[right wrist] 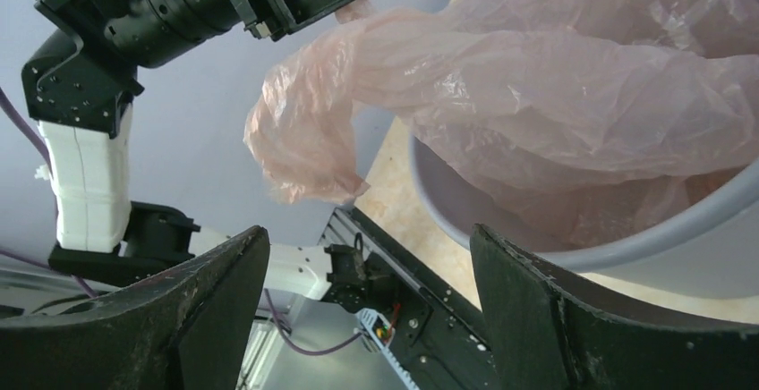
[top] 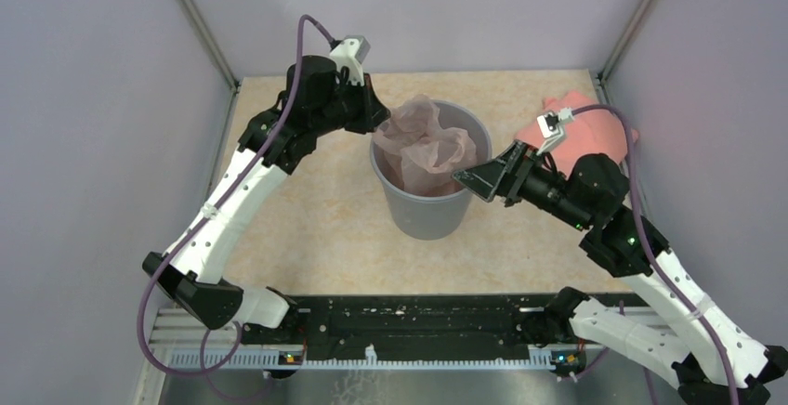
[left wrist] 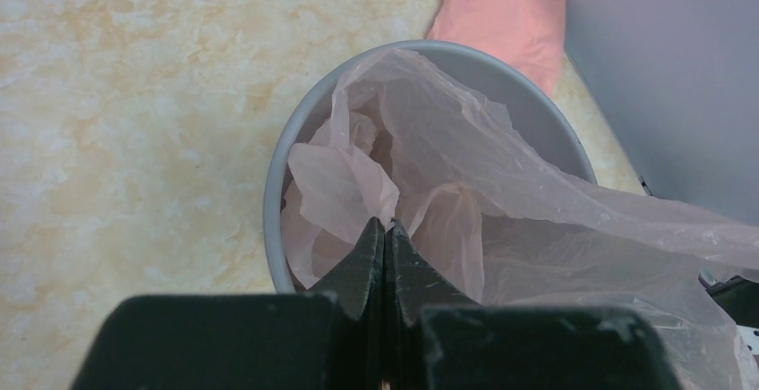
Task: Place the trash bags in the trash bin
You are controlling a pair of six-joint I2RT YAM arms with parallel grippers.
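Observation:
The grey trash bin (top: 430,212) stands upright mid-table. The translucent pale pink trash bag (top: 423,145) lies crumpled in its mouth, bulging above the rim, with one part hanging outside. My left gripper (top: 379,119) is at the bin's far-left rim. In the left wrist view it (left wrist: 387,225) is shut, pinching a fold of the bag (left wrist: 465,166) above the bin's rim (left wrist: 277,166). My right gripper (top: 469,180) is open and empty at the bin's right rim. In the right wrist view it (right wrist: 367,247) sits below the bag (right wrist: 555,86) and beside the bin's wall (right wrist: 626,247).
An opaque salmon-pink folded bundle (top: 595,131) lies at the back right corner, behind my right arm; it also shows in the left wrist view (left wrist: 506,10). Grey walls close the table on three sides. The black base rail (top: 418,317) runs along the near edge.

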